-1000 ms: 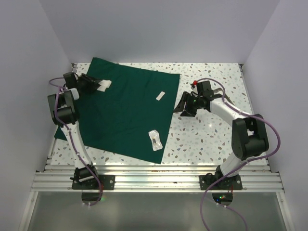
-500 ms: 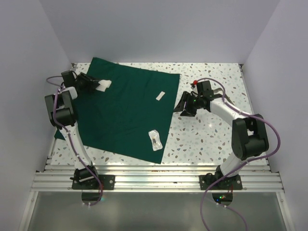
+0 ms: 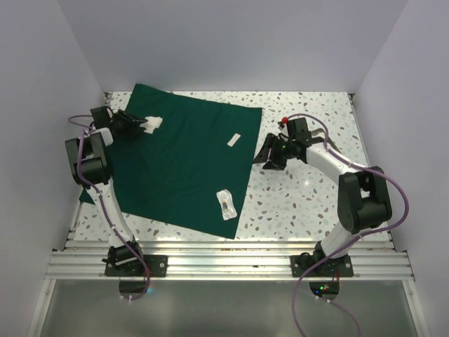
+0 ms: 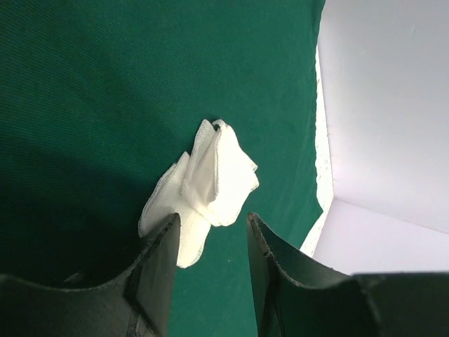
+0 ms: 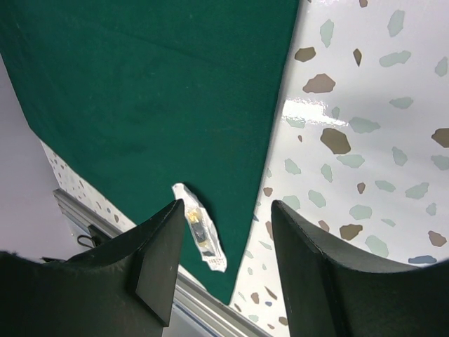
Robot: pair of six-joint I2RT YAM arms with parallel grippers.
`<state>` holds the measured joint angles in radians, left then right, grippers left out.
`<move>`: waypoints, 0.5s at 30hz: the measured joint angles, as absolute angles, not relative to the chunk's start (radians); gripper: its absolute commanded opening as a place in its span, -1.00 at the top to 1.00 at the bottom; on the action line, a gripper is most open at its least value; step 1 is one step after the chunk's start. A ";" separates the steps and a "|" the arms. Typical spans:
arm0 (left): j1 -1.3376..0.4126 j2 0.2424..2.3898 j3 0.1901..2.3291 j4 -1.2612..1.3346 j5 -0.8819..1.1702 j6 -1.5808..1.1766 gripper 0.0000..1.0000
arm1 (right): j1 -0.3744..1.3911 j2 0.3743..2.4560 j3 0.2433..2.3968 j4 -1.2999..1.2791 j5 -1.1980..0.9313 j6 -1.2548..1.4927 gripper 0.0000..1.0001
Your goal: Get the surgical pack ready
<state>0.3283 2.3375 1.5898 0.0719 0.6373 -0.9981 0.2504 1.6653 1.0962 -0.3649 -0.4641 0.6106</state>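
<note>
The surgical pack, a large dark green cloth drape (image 3: 182,168), lies spread flat over the left and middle of the table. A crumpled white gauze pad (image 3: 153,122) rests on its far left part. My left gripper (image 3: 137,126) stands open just left of the pad. In the left wrist view the gauze (image 4: 203,186) lies just ahead of the left gripper (image 4: 212,219), one corner against the left finger (image 4: 158,274) and unpinched. My right gripper (image 3: 264,159) hovers open and empty at the drape's right edge; in its wrist view the gripper (image 5: 228,205) sits over that edge.
A small white strip (image 3: 235,140) and a clear sealed packet (image 3: 226,203) lie on the drape; the packet (image 5: 200,235) also shows in the right wrist view. Speckled tabletop (image 3: 309,196) stretches to the right. White walls enclose three sides, and a metal rail (image 3: 231,263) runs along the near edge.
The left gripper's jaws have spread wider and the arm has drawn back slightly to the left, leaving the gauze lying on the drape. The right arm has not moved.
</note>
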 measured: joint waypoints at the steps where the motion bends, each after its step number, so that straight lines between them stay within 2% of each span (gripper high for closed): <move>1: 0.328 2.337 1.591 0.071 0.636 -0.999 0.07 | 0.250 1.665 1.096 -0.365 -0.464 0.611 -0.13; 15: 0.329 2.379 1.639 0.088 0.636 -1.050 0.07 | 0.250 1.665 1.096 -0.363 -0.464 0.611 -0.13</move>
